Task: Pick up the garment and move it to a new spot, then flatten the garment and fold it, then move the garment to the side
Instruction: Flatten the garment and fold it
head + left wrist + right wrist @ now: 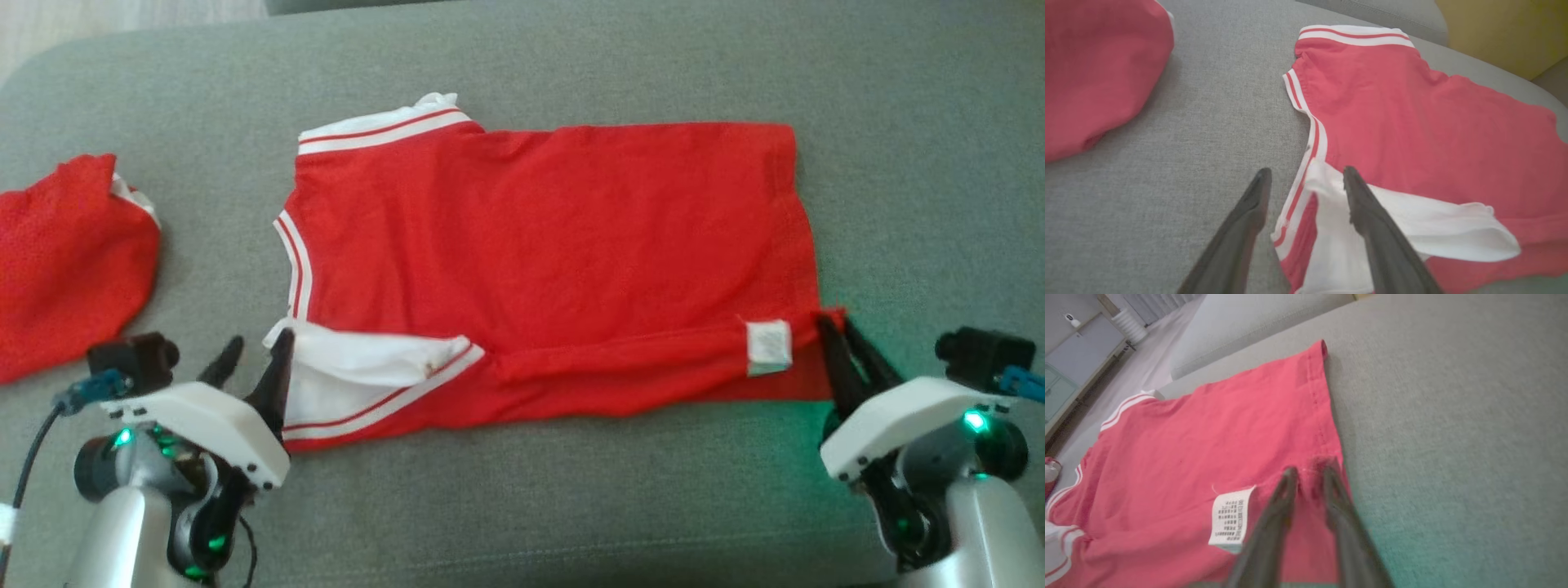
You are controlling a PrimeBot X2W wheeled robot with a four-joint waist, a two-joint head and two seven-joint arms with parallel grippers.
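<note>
The garment (555, 245) is a red top with white striped trim, spread out on the grey cushion (571, 506), with its near edge folded over. My left gripper (260, 343) stands open at the garment's near-left corner. In the left wrist view, the left gripper (1307, 171) straddles the white sleeve edge of the garment (1412, 134) without pinching it. My right gripper (837, 322) is at the near-right corner beside the white label (767, 343). The right gripper (1310, 470) has its jaws parted only narrowly, with the hem corner of the garment (1208, 449) lying between the tips.
A second red cloth (65, 261) lies bunched at the far left of the cushion, also seen as the red cloth (1094, 69) in the left wrist view. Bare grey cushion runs along the front and right. A pale cushion (1241, 330) lies beyond.
</note>
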